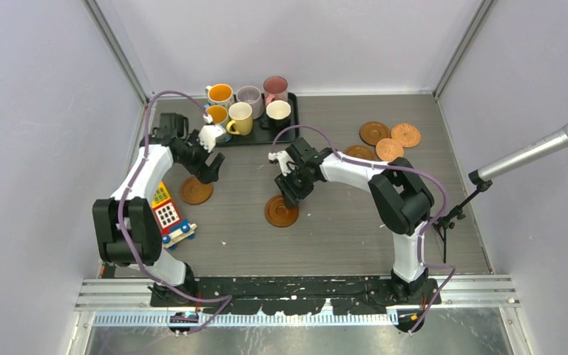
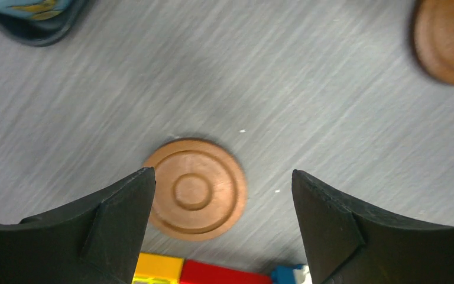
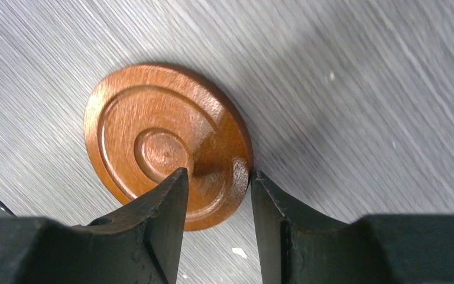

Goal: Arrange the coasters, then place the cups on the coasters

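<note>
Two coasters lie apart on the table. My left gripper (image 1: 211, 171) (image 2: 221, 174) hangs open above the left coaster (image 1: 196, 191) (image 2: 194, 189), holding nothing. My right gripper (image 1: 290, 195) (image 3: 216, 173) is down at the middle coaster (image 1: 282, 211) (image 3: 153, 130). Its jaws are half closed astride the coaster's near rim, one finger over the top face and the other at the edge, with a gap still showing. Several more coasters (image 1: 389, 140) lie at the back right. Several cups (image 1: 248, 107) stand on the black tray (image 1: 293, 118).
A colourful block toy (image 1: 168, 214) (image 2: 213, 277) sits just left of the left coaster. A microphone on a stand (image 1: 532, 151) reaches in from the right. The tray's corner (image 2: 29, 23) shows in the left wrist view.
</note>
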`<state>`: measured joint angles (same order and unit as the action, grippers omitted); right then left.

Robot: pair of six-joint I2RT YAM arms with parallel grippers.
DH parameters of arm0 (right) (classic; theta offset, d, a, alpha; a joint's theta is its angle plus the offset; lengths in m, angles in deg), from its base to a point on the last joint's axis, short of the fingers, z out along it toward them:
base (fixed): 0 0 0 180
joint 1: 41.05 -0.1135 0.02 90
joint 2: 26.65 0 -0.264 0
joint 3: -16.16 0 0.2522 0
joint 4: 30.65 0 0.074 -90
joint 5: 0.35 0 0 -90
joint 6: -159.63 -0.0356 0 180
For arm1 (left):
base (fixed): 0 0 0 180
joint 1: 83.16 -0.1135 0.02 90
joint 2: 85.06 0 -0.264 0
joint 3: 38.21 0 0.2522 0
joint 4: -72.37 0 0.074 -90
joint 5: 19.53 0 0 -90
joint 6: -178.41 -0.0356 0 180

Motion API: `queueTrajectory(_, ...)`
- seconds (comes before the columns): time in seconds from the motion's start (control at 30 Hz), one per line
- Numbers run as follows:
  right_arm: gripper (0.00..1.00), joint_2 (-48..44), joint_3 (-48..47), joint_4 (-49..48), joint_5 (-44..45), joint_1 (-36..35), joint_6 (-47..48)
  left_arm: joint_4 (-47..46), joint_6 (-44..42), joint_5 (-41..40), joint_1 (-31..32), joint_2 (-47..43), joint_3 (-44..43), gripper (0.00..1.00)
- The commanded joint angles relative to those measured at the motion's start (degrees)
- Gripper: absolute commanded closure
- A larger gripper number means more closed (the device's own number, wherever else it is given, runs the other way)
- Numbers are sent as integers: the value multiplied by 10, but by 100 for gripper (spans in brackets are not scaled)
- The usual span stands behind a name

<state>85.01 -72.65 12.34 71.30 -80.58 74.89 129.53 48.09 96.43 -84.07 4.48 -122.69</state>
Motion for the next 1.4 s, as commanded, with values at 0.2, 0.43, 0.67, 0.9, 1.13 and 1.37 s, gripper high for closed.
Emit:
queueTrajectory(0.2,46,-39,-46,-23,-23,55,-75,-50,101,6,183,-52,100,10)
queueTrajectory(0.43,42,-109,-28,46,-2,135,-30,-129,164,-57,307,12,89,5)
queueTrajectory(0.67,42,-132,-23,73,43,212,6,-170,183,-118,375,83,61,4)
queueTrajectory(0.9,42,-120,-44,76,88,266,24,-188,195,-165,400,135,29,8)
queueTrajectory(1.13,42,-64,-84,78,125,299,62,-172,191,-182,401,170,7,12)
queueTrajectory(1.37,39,16,-163,94,156,323,89,-162,183,-191,399,176,12,26)
